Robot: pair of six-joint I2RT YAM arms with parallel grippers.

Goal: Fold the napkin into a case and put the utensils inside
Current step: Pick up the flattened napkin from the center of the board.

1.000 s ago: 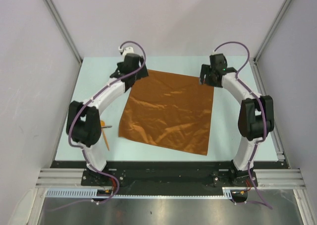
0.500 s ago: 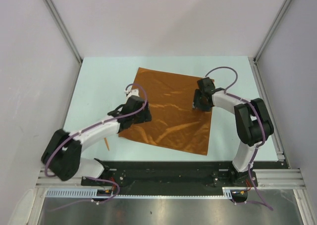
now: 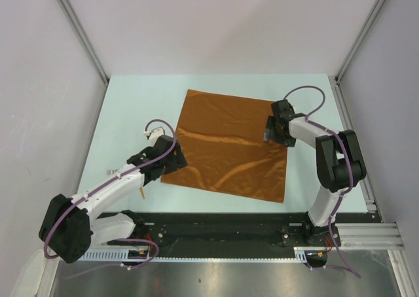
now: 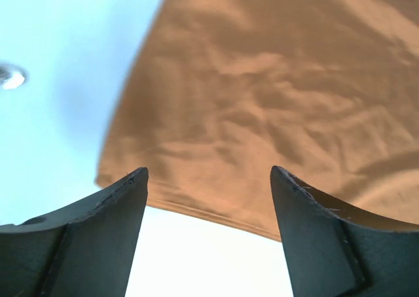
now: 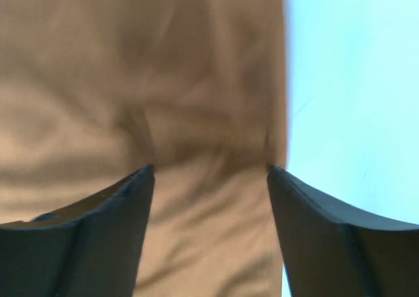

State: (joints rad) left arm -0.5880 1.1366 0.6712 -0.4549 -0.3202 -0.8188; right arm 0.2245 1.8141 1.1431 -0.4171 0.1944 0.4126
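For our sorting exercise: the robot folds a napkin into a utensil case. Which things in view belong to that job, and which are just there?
Job: napkin; orange utensil, partly hidden.
Just there: table; side walls; metal rail.

a pull-back on both sides

left gripper (image 3: 171,156) slides from the far left corner of the napkin (image 3: 226,146) to its near left corner. right gripper (image 3: 268,131) comes nearer down the right edge. the napkin's right side now lies further right.
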